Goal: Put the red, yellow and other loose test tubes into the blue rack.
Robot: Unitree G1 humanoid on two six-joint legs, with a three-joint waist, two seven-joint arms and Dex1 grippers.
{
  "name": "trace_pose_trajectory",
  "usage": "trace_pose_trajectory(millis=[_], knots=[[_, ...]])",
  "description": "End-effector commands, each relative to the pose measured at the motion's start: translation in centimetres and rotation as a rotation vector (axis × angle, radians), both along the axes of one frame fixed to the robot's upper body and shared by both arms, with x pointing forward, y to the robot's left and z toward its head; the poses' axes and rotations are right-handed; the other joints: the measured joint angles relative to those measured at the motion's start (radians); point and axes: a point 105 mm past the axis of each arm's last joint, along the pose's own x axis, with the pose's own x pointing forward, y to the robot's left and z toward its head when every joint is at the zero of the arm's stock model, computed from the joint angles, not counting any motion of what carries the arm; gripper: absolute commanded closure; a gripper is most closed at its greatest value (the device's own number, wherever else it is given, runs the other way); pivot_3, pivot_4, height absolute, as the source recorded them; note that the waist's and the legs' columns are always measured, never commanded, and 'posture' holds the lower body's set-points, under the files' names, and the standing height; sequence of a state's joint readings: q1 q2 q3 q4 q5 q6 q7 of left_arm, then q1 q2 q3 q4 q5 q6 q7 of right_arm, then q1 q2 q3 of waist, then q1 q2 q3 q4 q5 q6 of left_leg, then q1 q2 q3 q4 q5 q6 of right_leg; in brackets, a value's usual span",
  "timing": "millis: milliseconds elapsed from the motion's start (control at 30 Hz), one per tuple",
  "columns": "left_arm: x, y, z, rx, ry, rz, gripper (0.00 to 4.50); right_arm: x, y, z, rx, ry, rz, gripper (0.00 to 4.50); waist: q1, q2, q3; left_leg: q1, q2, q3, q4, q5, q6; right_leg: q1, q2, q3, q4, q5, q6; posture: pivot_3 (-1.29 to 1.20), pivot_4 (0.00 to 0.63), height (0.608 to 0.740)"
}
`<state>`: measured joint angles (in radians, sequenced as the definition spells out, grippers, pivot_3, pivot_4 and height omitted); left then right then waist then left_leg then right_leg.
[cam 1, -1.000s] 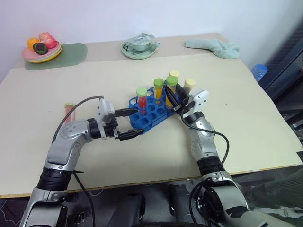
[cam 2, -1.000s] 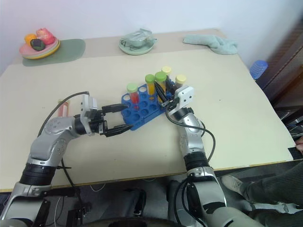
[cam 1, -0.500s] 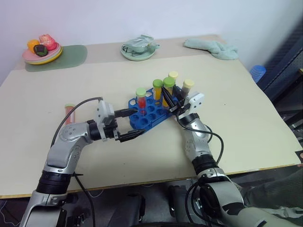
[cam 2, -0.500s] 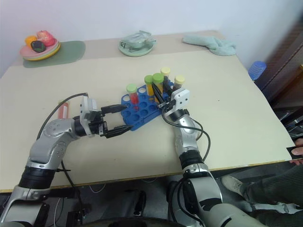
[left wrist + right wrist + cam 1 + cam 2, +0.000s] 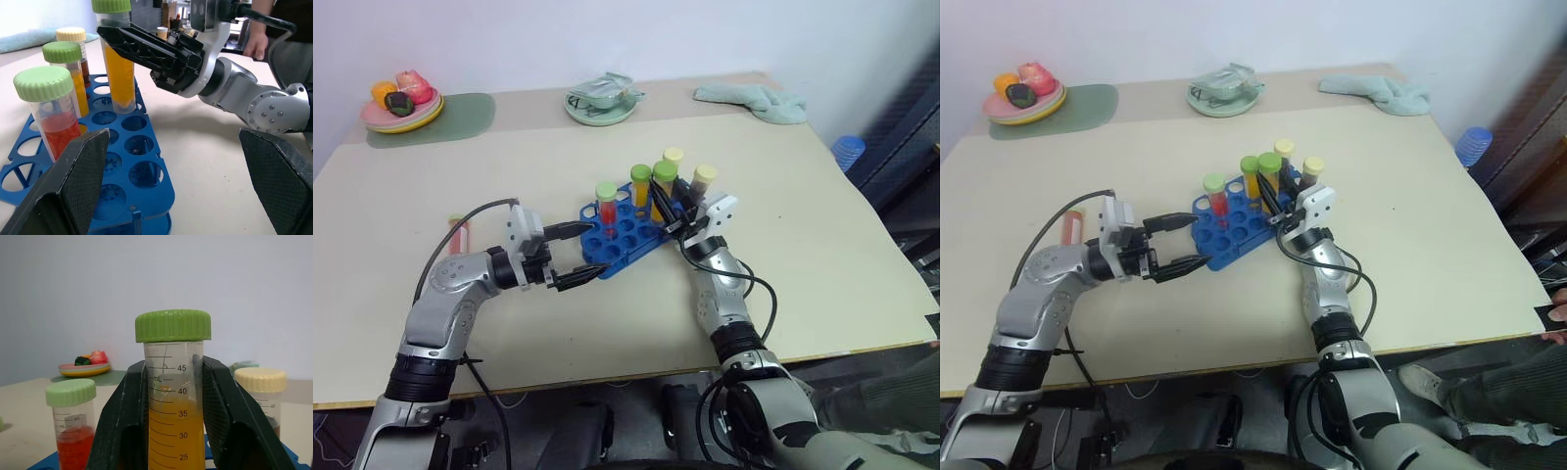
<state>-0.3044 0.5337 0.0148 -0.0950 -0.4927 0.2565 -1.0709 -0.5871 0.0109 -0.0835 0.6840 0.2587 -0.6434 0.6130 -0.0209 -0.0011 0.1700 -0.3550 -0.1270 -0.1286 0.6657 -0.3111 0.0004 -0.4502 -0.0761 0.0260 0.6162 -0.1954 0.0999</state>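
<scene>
Over perforated blue rack [image 5: 625,231]: right gripper [image 5: 172,396] clamps clear green-capped yellow tube [image 5: 172,382]; left gripper [image 5: 576,257] spread, empty.

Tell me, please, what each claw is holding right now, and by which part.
The right claw grips the clear plastic tube of yellow liquid with a green cap by its upper body, just under the cap. The left claw is open, holding nothing.

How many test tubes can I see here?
6. Four test tubes stand in the blue rack; the right tool grips a yellow tube at the rack; a loose tube lies on the table beside the left arm.
</scene>
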Motion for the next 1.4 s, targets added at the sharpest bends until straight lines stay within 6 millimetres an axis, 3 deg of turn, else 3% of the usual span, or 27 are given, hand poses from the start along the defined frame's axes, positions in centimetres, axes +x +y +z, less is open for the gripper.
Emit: trace_pose_trajectory(millis=[33, 333, 1400], knots=[[0.0, 0.2, 1.0, -0.013, -0.040, -0.004, 0.16, -0.1, -0.8, -1.5, 0.006, 0.054, -0.029, 3.39, 0.000, 0.000, 0.000, 0.000, 0.000, 0.000, 0.000, 0.000, 0.000, 0.000, 0.000, 0.000, 0.000, 0.000, 0.000, 0.00, 0.150, 0.740], [0.1, 0.1, 1.2, -0.013, -0.040, -0.009, 0.16, -0.4, -1.1, -1.7, 0.002, 0.058, -0.038, 3.39, 0.001, 0.000, 0.000, 0.000, 0.000, 0.000, 0.000, 0.000, 0.000, 0.000, 0.000, 0.000, 0.000, 0.000, 0.000, 0.00, 0.150, 0.740], [-0.1, 0.0, 1.2, -0.017, -0.039, -0.004, 0.16, -0.9, 0.9, -3.3, -0.024, 0.113, 0.016, 3.39, 0.000, 0.000, -0.004, 0.002, 0.001, 0.000, 0.000, 0.000, 0.000, 0.002, 0.001, 0.000, 0.000, 0.000, 0.000, 0.00, 0.150, 0.740]])
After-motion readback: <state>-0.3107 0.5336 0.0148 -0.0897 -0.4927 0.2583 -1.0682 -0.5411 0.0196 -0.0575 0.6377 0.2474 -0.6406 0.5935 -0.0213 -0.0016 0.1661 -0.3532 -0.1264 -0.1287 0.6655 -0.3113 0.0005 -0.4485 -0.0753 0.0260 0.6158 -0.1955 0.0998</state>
